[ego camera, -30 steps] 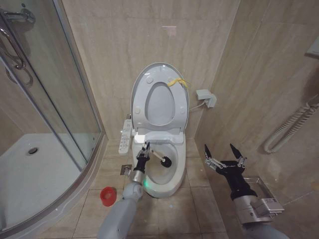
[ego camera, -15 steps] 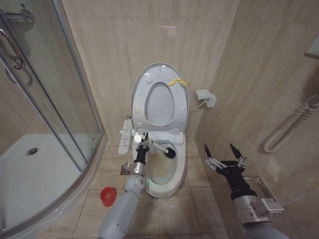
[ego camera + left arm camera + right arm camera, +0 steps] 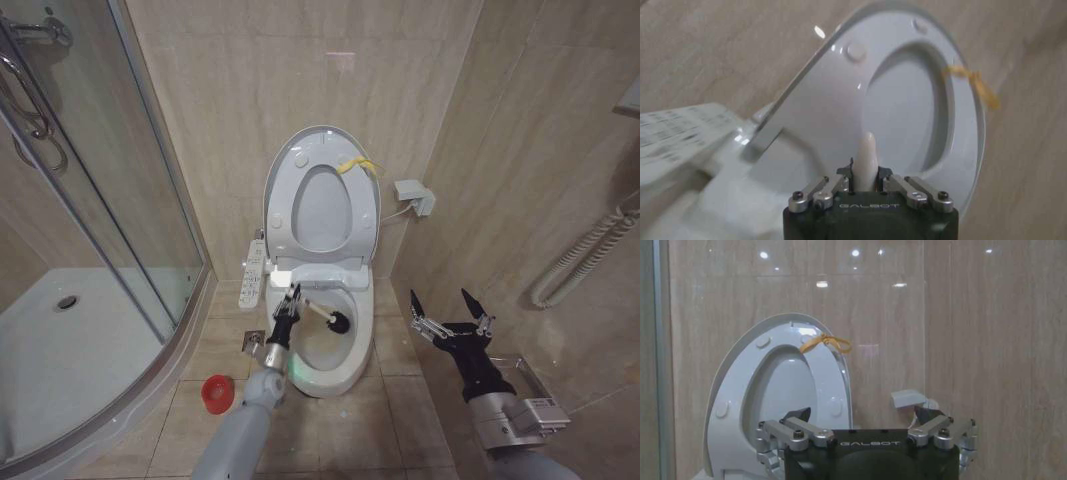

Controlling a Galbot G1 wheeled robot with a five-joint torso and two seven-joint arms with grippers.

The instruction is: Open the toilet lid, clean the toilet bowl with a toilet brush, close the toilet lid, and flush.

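The toilet lid (image 3: 285, 180) stands upright against the wall, the seat ring raised against it and a yellow strap (image 3: 358, 165) at its rim. Below lies the white toilet bowl (image 3: 345, 372). My left gripper (image 3: 291, 303) hovers over the bowl's left rim, shut on the toilet brush's white handle (image 3: 312, 312). The dark bristle head (image 3: 340, 322) sits inside the bowl. The left wrist view shows the handle (image 3: 867, 160) clamped between the fingers, with the lid (image 3: 833, 95) beyond. My right gripper (image 3: 450, 310) hangs open to the right of the toilet, facing the lid (image 3: 740, 385).
A red cup holder (image 3: 216, 392) stands on the floor left of the toilet. A control panel (image 3: 252, 272) juts out beside the seat. The glass shower door and tray (image 3: 60, 340) close off the left. A wall box (image 3: 413, 195) and a metal rack (image 3: 520, 365) are at the right.
The left gripper has pulled back from the rear of the bowl. The brush head has slid from under the seat hinge toward the bowl's middle. The right arm has stayed still.
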